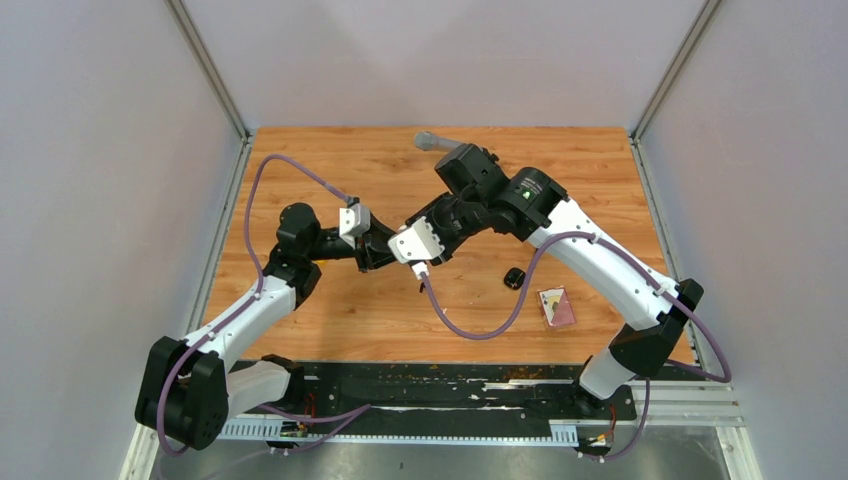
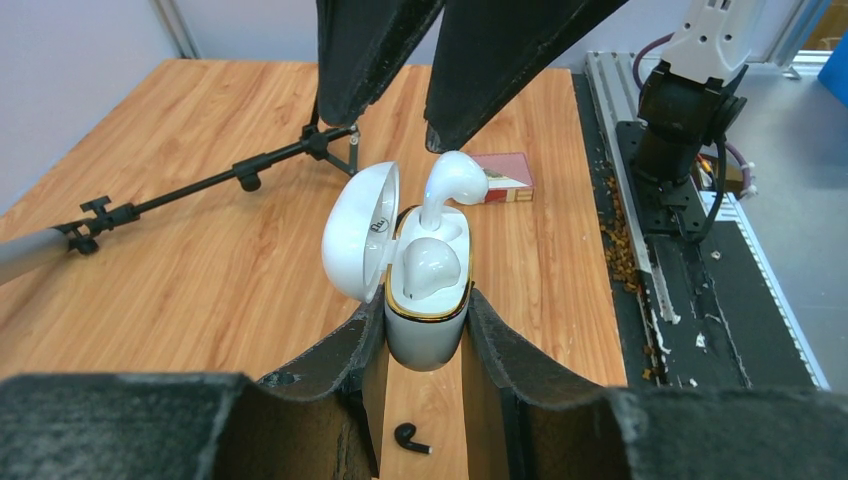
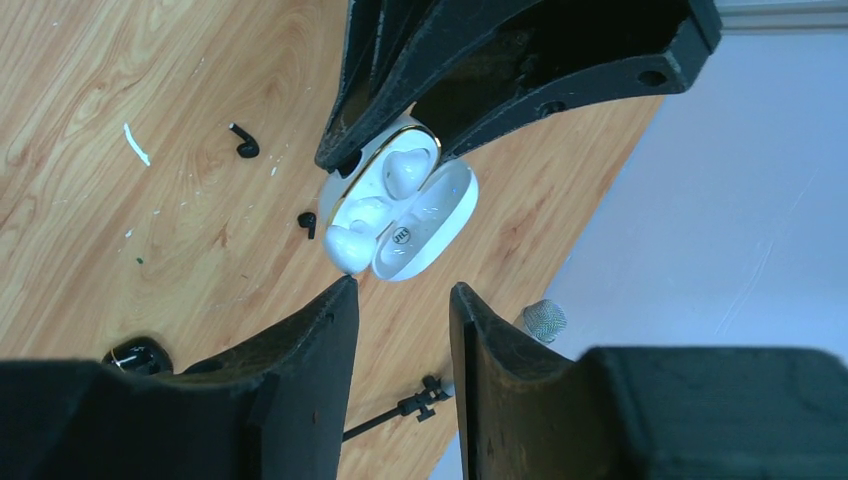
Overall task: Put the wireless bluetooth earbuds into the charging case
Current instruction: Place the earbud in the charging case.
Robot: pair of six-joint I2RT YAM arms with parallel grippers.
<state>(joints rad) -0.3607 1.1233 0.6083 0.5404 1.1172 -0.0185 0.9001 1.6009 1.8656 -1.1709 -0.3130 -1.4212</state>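
The charging case (image 2: 427,335) is sitting between the left gripper's (image 2: 425,310) fingers (image 2: 505,345). One earbud (image 2: 430,268) is lying in it; a second earbud (image 2: 455,180) is standing in its right socket. A loose earbud (image 2: 410,437) is lying on the table (image 2: 200,270) beneath.

— What do we find on the wooden counter (image 1: 330,320)?
— We see a microphone (image 1: 432,141) at twelve o'clock, a small red box (image 1: 557,307) at four o'clock, and two black earbuds (image 3: 243,145) loose on the wood.
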